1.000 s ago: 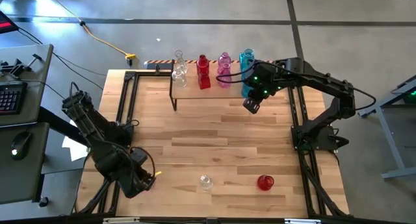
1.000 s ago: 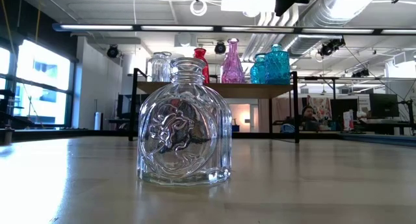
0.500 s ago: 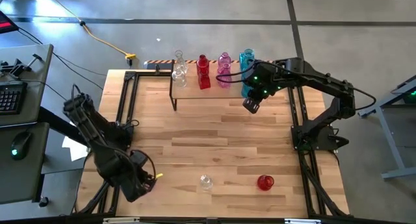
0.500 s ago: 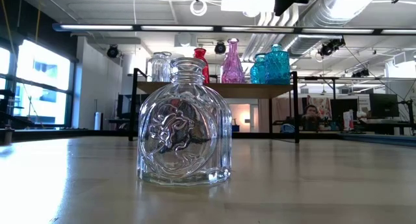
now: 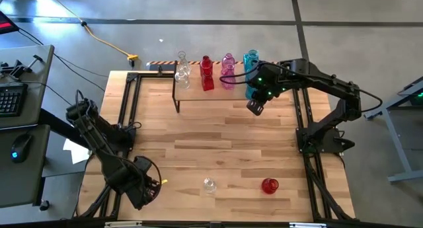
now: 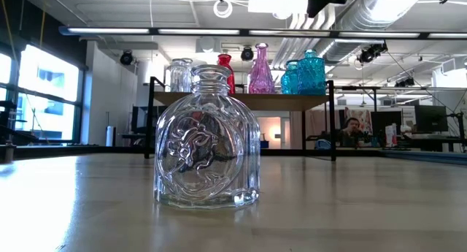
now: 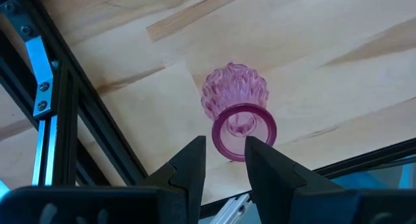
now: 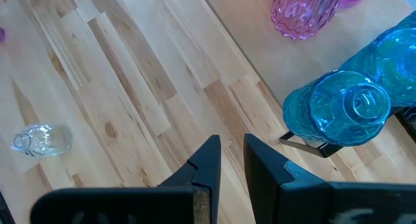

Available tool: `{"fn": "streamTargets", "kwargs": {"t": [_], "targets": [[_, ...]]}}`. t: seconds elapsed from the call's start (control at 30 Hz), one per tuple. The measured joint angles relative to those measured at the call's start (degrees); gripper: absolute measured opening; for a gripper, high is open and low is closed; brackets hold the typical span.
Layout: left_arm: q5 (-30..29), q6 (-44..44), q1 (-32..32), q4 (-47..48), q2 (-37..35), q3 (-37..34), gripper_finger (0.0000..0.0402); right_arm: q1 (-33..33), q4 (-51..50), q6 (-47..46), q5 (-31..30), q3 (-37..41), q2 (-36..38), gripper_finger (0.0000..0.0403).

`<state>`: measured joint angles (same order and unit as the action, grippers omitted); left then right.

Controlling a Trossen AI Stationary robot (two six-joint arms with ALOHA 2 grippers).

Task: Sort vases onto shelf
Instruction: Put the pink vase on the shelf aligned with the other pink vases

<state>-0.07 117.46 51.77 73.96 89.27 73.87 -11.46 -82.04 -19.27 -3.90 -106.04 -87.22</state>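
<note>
Item: left gripper [image 7: 224, 160], now at the near-left corner of the table [image 5: 218, 132]; its fingers stand narrow on either side of the rim of a pink vase [image 7: 235, 106], which we judge pinched by its lip, though contact is not fully plain. Meaning: a fresh pick seems to be under way for the shelf [image 5: 228, 94]. Item: right gripper [image 5: 256, 106], unmoved at the shelf's right end, fingers close together and holding nothing, beside the blue vases [image 8: 344, 107]. Item: clear vase [image 5: 209, 185] and red vase [image 5: 269, 186], unsorted near the table's near edge. Hidden: the pink vase is lost under the left arm from above; the low view shows only part of the right gripper.
</note>
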Motion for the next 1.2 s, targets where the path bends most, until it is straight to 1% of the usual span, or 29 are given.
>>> {"fn": "streamTargets", "kwargs": {"t": [0.8,1.2], "targets": [[0.0,2.5,-0.4,-0.8,0.2,0.0,0.0099,0.0,0.0,0.2,0.0,0.0,0.0,0.0046],[0.9,2.4,-0.4,-0.7,4.7,0.0,0.0099,0.0,0.0,0.2,0.0,0.0,0.0,0.0046]]}}
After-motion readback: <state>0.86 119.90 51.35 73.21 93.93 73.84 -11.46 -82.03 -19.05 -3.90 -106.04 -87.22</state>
